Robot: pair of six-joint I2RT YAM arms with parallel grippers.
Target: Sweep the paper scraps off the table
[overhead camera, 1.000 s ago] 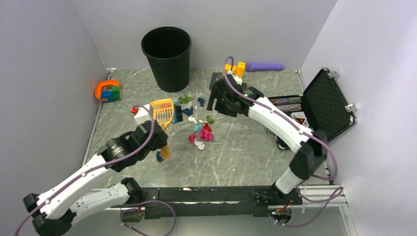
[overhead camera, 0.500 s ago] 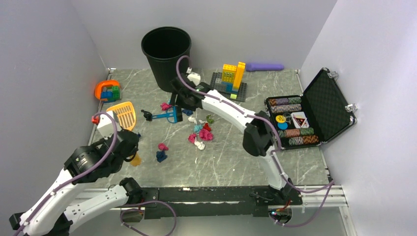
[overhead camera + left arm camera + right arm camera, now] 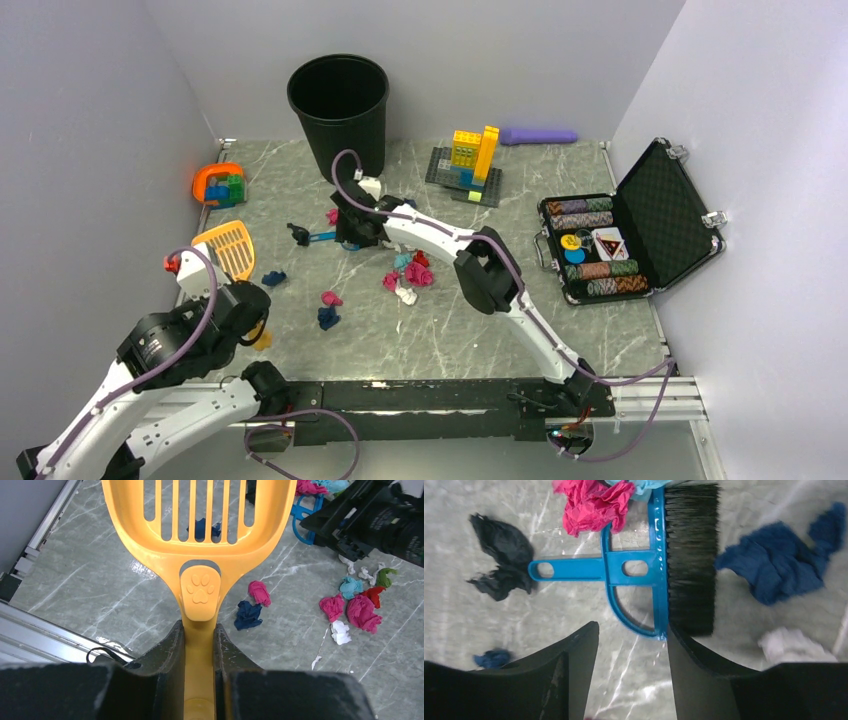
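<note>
Paper scraps lie on the marble table [image 3: 480, 330]: a pink, red, teal and white cluster [image 3: 410, 270], a pink wad [image 3: 330, 298], a navy wad [image 3: 327, 318] and a blue one [image 3: 272, 278]. My left gripper [image 3: 243, 305] [image 3: 199, 627] is shut on the handle of an orange slotted scoop [image 3: 228, 247] [image 3: 200, 555], held near the table's left edge. My right gripper [image 3: 352, 228] [image 3: 631, 630] hangs open over a blue hand brush [image 3: 325, 237] [image 3: 656, 565] lying flat, with nothing between its fingers. Around the brush lie pink [image 3: 591, 505], dark [image 3: 501, 555], blue [image 3: 784, 565] and white [image 3: 791, 647] scraps.
A black bin [image 3: 340, 115] stands at the back. A dark baseplate with stacked bricks [image 3: 467, 165] and a purple handle [image 3: 540, 134] are back right. An open case of poker chips [image 3: 620, 235] is at the right. An orange holder with bricks [image 3: 220, 185] sits far left.
My right arm has swung left from the bricks to above the brush, its jaws narrowing. My left arm has drawn the scoop back towards the left near corner.
</note>
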